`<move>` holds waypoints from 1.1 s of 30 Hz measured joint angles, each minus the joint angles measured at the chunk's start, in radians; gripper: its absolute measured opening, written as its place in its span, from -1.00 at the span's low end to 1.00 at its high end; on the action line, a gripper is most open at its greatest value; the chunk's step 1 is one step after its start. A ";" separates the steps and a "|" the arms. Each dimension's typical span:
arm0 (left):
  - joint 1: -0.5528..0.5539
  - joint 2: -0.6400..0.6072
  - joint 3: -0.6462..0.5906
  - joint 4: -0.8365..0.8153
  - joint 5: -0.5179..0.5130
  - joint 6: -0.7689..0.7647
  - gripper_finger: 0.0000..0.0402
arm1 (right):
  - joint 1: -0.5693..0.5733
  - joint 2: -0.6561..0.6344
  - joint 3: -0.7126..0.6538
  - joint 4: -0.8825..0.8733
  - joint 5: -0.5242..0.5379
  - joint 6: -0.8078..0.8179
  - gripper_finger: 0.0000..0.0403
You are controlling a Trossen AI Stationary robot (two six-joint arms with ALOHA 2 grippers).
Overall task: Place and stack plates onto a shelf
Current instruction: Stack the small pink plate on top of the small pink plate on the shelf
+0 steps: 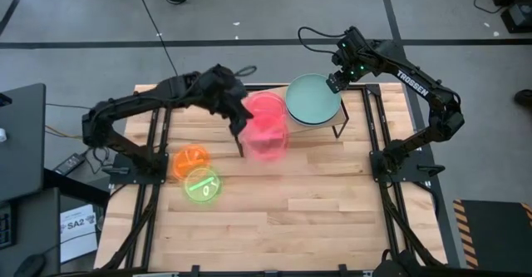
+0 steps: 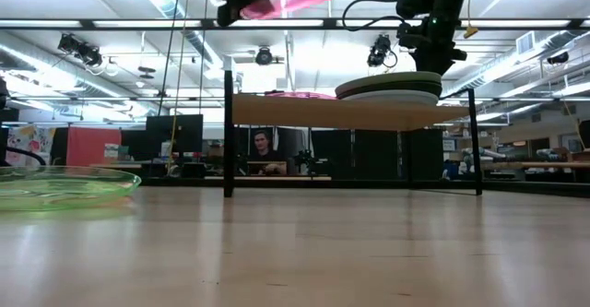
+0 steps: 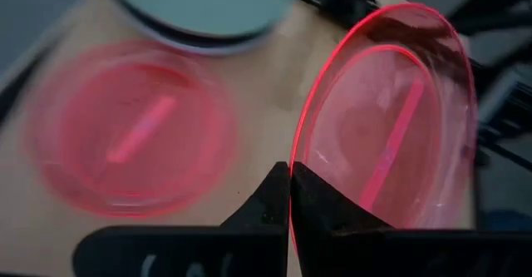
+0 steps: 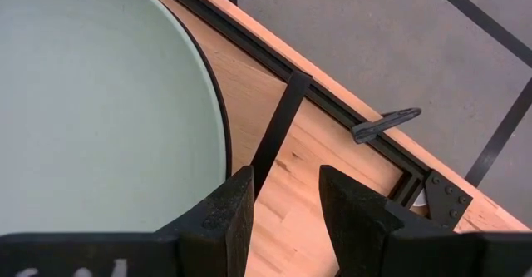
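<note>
Slatted tabletop (image 1: 316,202), red plate (image 3: 391,119) pinched in left fingers (image 3: 287,195) — above shelf (image 2: 313,112)

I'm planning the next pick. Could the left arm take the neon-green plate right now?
Probably not: the left pincer is shut on a red plate above the shelf; the neon-green plate lies uncovered.

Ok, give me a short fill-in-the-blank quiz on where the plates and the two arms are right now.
1. The left tool is shut on the rim of a ____ plate.
2. The mint-green plate tops a stack on the ____.
3. The orange plate lies on the table beside a ____ one.
4. The right tool holds ____.

Missing words: pink; shelf; neon-green; nothing
</note>
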 joint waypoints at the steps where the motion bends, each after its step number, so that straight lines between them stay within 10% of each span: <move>1: 0.017 0.001 0.000 0.000 -0.011 0.006 -0.97 | 0.000 0.000 0.000 0.000 0.000 0.000 -0.29; 33: 0.281 0.151 -0.010 0.102 -0.095 0.016 -0.97 | 0.000 0.000 0.000 0.004 0.000 0.000 -0.29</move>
